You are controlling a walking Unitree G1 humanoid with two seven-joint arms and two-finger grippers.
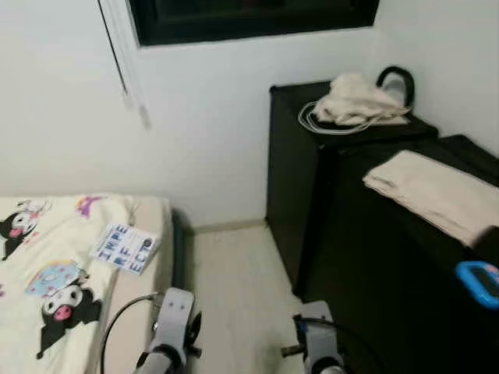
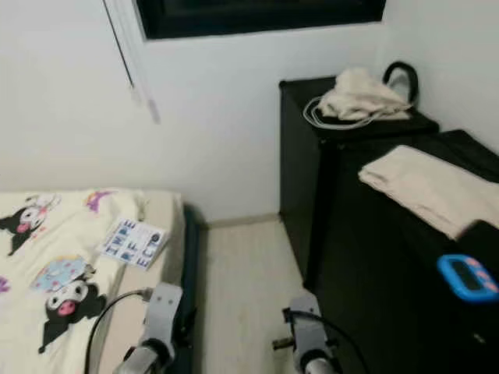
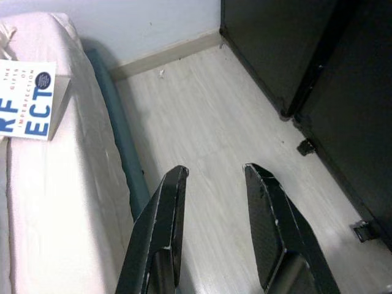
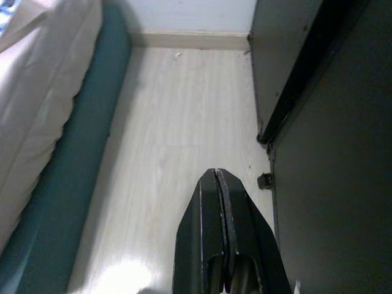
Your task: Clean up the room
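Cleaning looked barely begun: the book (image 1: 124, 248) lay on the bed (image 1: 47, 312), cloths (image 1: 355, 97) on the cabinets (image 1: 374, 234); left gripper (image 3: 214, 177) spread, right gripper (image 4: 217, 174) pressed together, both empty

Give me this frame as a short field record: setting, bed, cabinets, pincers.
setting: narrow floor strip between bed and black cabinets
bed: cartoon-print sheet; book lying flat near the floor-side edge
far cabinet: crumpled cream cloth, white cable, black curved object behind the cloth
near cabinet: folded cream towel, blue device at its near end
left pincer: open, empty, over the floor by the bed edge
right pincer: shut, empty, over the floor by the cabinets
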